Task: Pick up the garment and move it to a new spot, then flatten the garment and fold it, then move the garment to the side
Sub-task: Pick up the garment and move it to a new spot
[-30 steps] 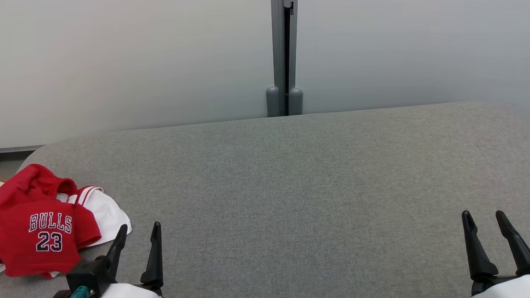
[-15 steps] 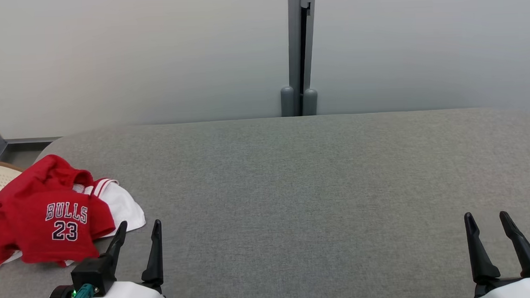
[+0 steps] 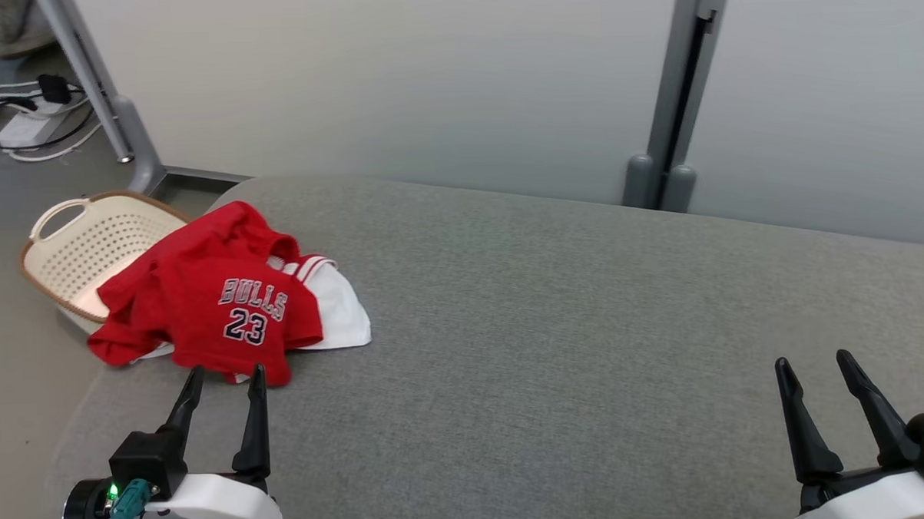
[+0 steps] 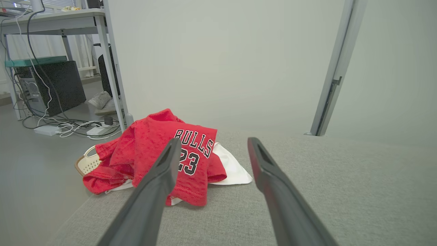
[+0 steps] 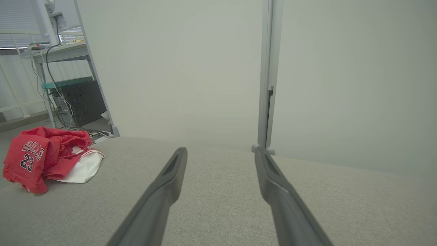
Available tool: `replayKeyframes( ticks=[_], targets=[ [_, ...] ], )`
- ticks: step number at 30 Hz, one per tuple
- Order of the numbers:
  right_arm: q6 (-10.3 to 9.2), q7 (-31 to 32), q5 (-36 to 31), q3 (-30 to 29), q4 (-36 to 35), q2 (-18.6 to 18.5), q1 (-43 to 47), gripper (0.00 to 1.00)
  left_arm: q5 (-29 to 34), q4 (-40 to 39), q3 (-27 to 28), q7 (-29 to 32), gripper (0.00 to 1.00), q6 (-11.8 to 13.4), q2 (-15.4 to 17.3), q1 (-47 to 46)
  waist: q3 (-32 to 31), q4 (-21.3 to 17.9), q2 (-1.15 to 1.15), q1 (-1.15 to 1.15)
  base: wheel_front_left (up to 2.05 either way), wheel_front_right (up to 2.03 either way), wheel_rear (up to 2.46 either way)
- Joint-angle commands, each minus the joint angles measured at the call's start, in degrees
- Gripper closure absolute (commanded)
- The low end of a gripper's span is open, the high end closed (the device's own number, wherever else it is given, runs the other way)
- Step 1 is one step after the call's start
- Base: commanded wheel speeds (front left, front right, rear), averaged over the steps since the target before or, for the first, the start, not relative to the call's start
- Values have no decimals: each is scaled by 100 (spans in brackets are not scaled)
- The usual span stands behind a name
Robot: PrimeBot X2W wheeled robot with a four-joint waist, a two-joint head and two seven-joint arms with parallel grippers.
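Fingers (image 3: 253,428) of left tool (image 3: 227,369) apart, tips near garment (image 3: 202,299)

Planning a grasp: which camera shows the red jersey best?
The head view: the red jersey lies whole, nearly unobstructed, on the grey surface. The left wrist view is closer, but the left claw covers part. The right wrist view shows it small, far left.

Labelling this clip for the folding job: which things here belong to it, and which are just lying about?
Belong: red and white garment, crumpled at the left end of the grey table; left gripper, open; right gripper, open.
Lying about: cream basket on the floor; power strip and cables.
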Motion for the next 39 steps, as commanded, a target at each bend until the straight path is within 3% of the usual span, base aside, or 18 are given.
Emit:
replayKeyframes(
  ticks=[1, 9, 23, 31, 39],
  targets=[
    [-1, 2, 37, 31, -22, -32, -55, 0, 32, -16, 2, -2, 0, 19, 50, -56, 10, 451, 0, 0, 0, 0, 0],
    [-1, -9, 30, 149, 6, 23, -107, 0, -54, -70, 83, -2, 0, 36, 111, -58, -12, 974, 0, 0, 0, 0, 0],
    [-1, -34, 60, 153, 74, -34, -145, 0, -176, -58, 118, -2, 0, 64, 112, -80, 31, 1081, 0, 0, 0, 0, 0],
    [-1, 58, 57, 183, -23, -89, -177, 0, -245, 141, 45, 11, 0, 89, 15, -469, 251, 967, 0, 0, 0, 0, 0],
    [-1, 327, 70, 264, -505, -396, -456, 0, -469, 838, 33, 25, 0, 137, -146, -1406, 1200, 428, 0, 0, 0, 0, 0]
  ],
)
